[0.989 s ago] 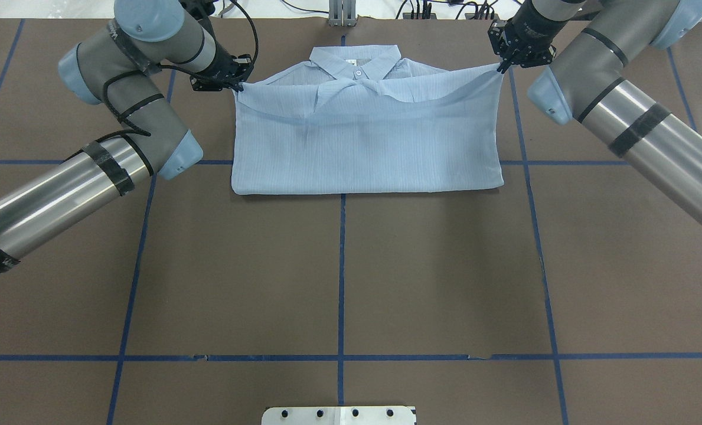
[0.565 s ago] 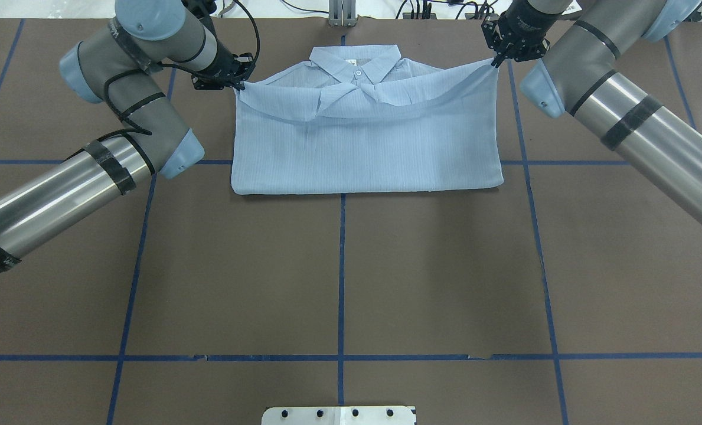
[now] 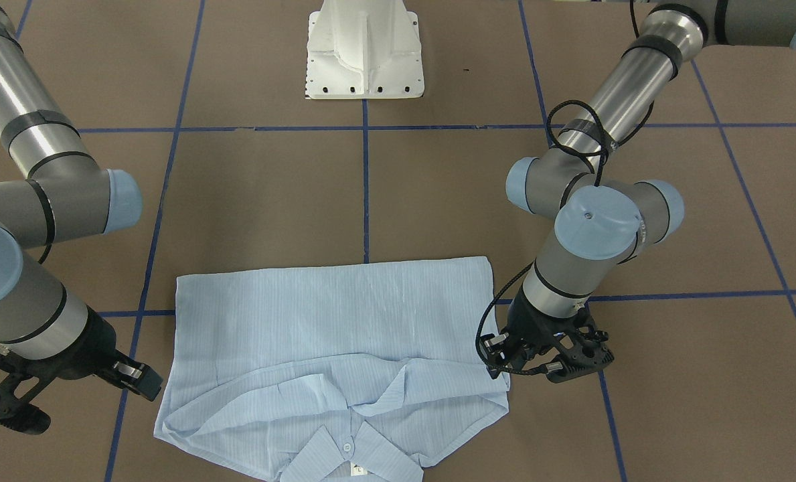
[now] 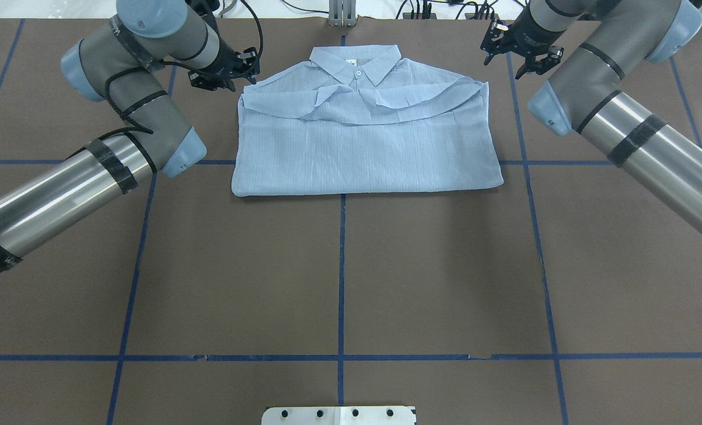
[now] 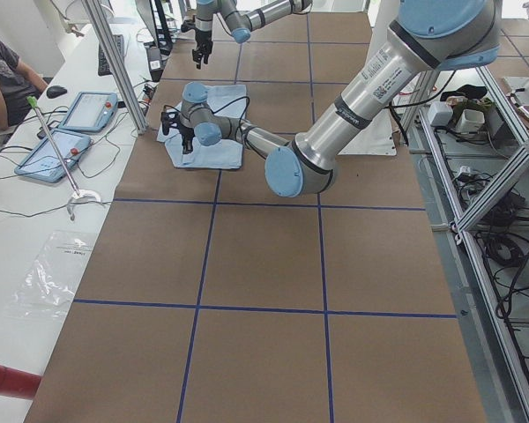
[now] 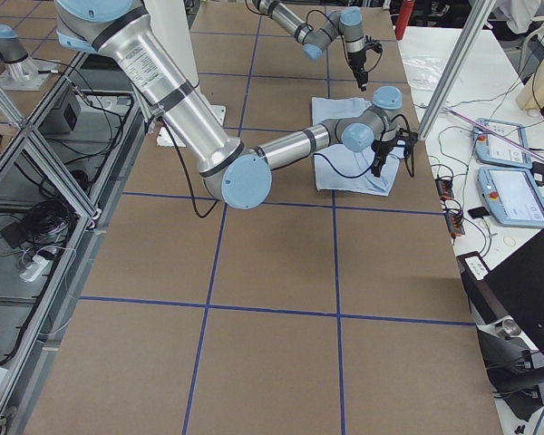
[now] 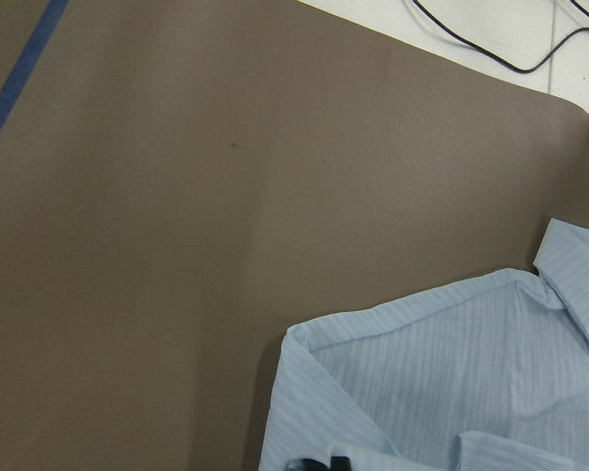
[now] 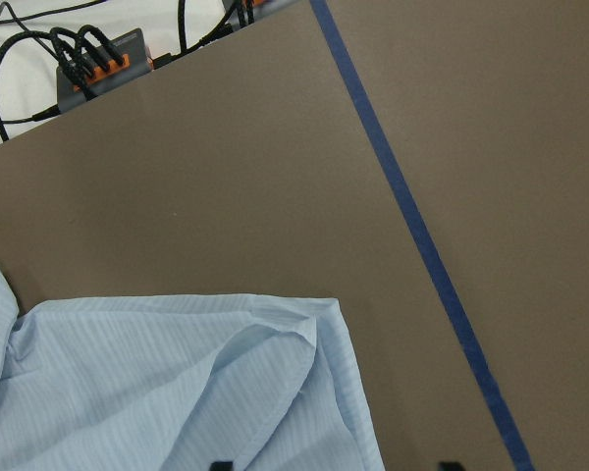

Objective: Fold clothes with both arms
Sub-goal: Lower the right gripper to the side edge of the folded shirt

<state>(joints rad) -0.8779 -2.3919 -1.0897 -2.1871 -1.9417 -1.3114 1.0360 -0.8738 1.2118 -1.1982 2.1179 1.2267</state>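
Observation:
The pale-blue shirt (image 4: 362,147) lies folded at the table's far middle, collar and label away from the robot, also seen from the front (image 3: 331,314). Its folded-over hem sags across the chest. My right gripper (image 4: 502,66) hangs open just beyond the shirt's right far corner, clear of the cloth; its wrist view shows two spread tips (image 8: 335,465) above the fallen corner (image 8: 304,343). My left gripper (image 4: 240,82) stays at the shirt's left far corner (image 3: 498,365). Its tips (image 7: 317,463) are spreading apart at the cloth, letting go of it.
The white pedestal base (image 3: 364,60) stands at the robot's side of the table. Blue tape lines (image 4: 342,265) grid the brown table. A side desk with tablets (image 5: 70,123) and a seated person (image 5: 0,79) runs along the far edge. A cable box (image 8: 98,69) lies beyond that edge.
The right gripper has opened, let go of the shirt's right corner and drawn back; that corner has dropped onto the shirt. The left gripper has also begun to open but has barely moved, and the hem has settled lower.

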